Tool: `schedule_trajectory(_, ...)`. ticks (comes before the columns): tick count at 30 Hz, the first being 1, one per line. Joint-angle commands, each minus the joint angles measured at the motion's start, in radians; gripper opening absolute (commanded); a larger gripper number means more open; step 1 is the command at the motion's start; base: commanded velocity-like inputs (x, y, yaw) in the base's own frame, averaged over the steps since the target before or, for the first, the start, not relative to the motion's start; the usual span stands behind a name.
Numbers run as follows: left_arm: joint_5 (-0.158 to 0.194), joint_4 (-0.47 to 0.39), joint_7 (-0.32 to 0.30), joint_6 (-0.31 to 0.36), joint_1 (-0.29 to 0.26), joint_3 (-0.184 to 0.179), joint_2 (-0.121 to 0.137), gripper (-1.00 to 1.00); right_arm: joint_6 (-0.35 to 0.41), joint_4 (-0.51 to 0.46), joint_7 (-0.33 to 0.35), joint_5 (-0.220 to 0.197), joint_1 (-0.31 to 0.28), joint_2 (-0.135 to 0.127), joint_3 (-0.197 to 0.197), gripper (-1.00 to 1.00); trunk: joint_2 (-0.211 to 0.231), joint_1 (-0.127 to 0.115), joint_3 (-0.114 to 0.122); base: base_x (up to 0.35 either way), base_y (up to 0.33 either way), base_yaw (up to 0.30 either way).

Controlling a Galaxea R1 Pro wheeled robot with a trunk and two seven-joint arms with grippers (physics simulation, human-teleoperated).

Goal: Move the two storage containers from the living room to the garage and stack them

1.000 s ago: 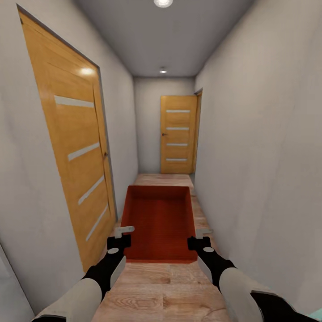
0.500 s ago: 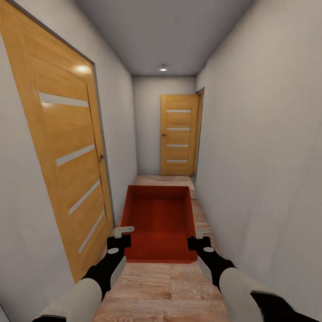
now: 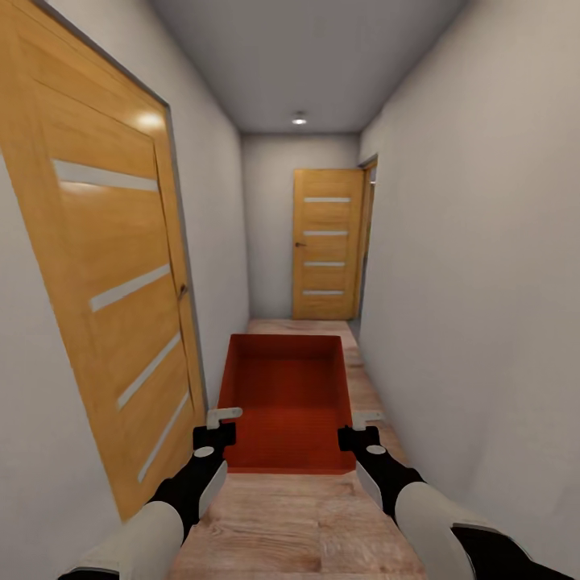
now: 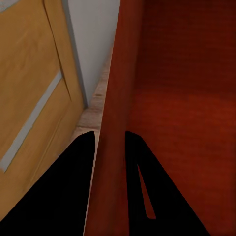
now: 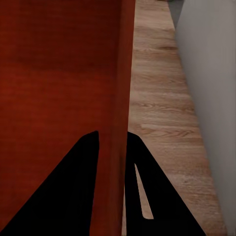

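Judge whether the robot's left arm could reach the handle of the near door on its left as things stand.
Probably not: the left gripper is clamped on the box wall, sharing the load with the right gripper; the door handle sits beyond.

One orange-red open-topped rectangular storage container (image 3: 288, 403). Two black grippers: the left gripper (image 3: 216, 425) and the right gripper (image 3: 361, 427), one at each side wall of that box. Two honey-coloured wooden doors with pale horizontal strips: a near door (image 3: 105, 282) on the left wall, with four strips, and a far door (image 3: 326, 243) at the corridor's end, also four. One round ceiling light (image 3: 300, 119).
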Motion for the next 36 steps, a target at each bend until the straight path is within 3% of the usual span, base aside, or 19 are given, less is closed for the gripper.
schedule_trajectory(1,0.001,0.003,0.018,-0.003,0.0,-0.002,0.058,-1.0,-0.003,-0.001,0.001,0.01,-0.002,0.001,-0.037,-1.0,-0.002,0.001,-0.002,0.315,0.124,0.0)
schedule_trajectory(36,0.0,0.003,0.018,-0.004,0.0,-0.002,0.059,-1.0,-0.004,-0.001,0.003,0.01,-0.002,0.001,-0.037,-1.0,-0.002,0.001,-0.002,0.324,0.01,0.0)
